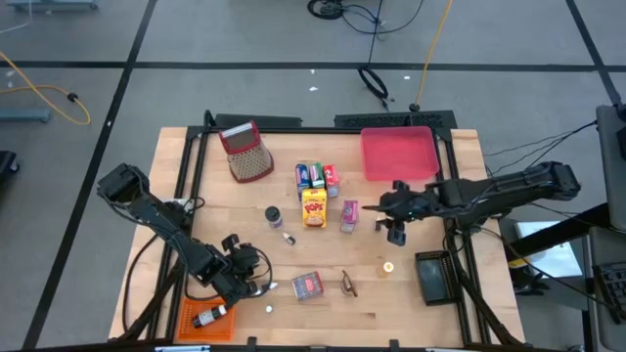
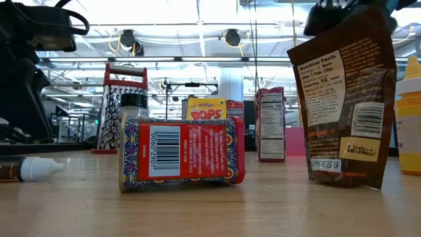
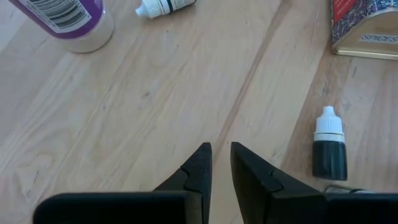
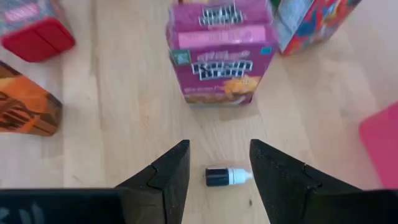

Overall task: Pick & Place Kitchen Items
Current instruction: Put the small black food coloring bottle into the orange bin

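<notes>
groceries (image 1: pixel 314 207) scattered mid-table

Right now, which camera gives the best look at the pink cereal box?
The right wrist view: the pink cereal box sits at the top centre, front upright. The high view shows it small, from above. The low view shows its nutrition panel. The left wrist view misses it.

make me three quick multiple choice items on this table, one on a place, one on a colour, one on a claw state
1. Where does the pink tray sit?
A. far right part of the table
B. near left corner
C. centre

2. What colour is the cereal box marked Pops?
A. green
B. yellow
C. white

3. How does the right claw stand?
A. clamped on the pink packet
B. open above a small dark bottle
C. holding a tray

Answers: 1 A, the high view shows it there. 2 B, yellow front. 3 B, the small dark bottle lies free between spread fingers.
</notes>
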You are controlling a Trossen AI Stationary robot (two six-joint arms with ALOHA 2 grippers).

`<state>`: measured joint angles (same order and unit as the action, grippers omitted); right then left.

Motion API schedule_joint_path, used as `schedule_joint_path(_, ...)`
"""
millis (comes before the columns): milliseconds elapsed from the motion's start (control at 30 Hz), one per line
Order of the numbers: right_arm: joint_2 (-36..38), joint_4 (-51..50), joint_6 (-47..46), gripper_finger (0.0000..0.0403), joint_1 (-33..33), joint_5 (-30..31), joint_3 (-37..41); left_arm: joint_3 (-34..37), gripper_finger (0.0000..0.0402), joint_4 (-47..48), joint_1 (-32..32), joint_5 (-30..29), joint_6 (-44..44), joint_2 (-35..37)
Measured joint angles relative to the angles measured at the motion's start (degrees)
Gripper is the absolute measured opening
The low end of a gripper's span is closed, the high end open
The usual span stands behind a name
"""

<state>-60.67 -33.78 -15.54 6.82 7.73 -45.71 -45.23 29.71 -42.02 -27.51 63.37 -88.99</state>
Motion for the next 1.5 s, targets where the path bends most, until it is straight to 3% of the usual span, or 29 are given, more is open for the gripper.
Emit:
schedule_joint_path(333,-7.6,-5.9,-2.5,0.0160,-1.7,1.3,0.0,0.0,0.0063,0.0,0.0,-0.1,0.1,0.0)
schedule_joint_path(833,-13.7,-6.7,-32.8,0.0160,-5.4,-0.4,0.0,0.0,0.0063,0.0,0.0,-1.1,0.1,0.0)
schedule_joint_path(1200,-20.7,-3.3,-37.9,0.0160,-5.2,-5.1,0.0,0.0,0.0063,0.0,0.0,-1.1,0.1,0.0)
schedule_joint_path(1500,-23.0,1.2,-41.0,0.0160,-5.2,-5.1,0.0,0.0,0.0063,0.0,0.0,-1.1,0.1,0.0)
